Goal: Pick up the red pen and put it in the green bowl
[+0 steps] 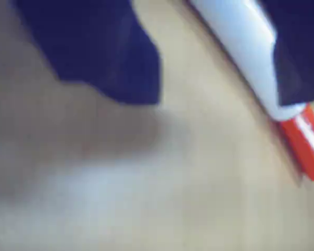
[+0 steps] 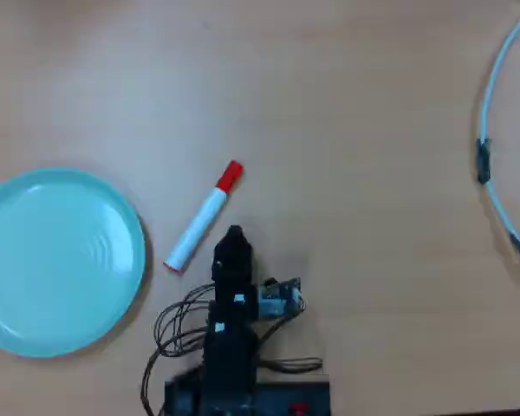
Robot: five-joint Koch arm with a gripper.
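Note:
The red pen (image 2: 201, 221) lies flat on the wooden table, white barrel slanting down-left and red cap (image 2: 230, 175) at the upper right. The green bowl (image 2: 35, 260), a pale teal shallow dish, sits at the left and is empty. My gripper (image 2: 234, 237) hovers just right of the pen's barrel, low over the table. In the wrist view the two dark blue jaws stand apart, so the gripper (image 1: 220, 99) is open. The pen (image 1: 246, 47) runs along the inner side of the right jaw, its red cap (image 1: 306, 144) poking out below. Nothing is gripped.
A thin white hoop (image 2: 485, 130) with a dark clip curves along the right edge of the overhead view. The arm's base and loose cables (image 2: 182, 325) sit at the bottom centre, close to the bowl's right rim. Bare wood lies between pen and bowl.

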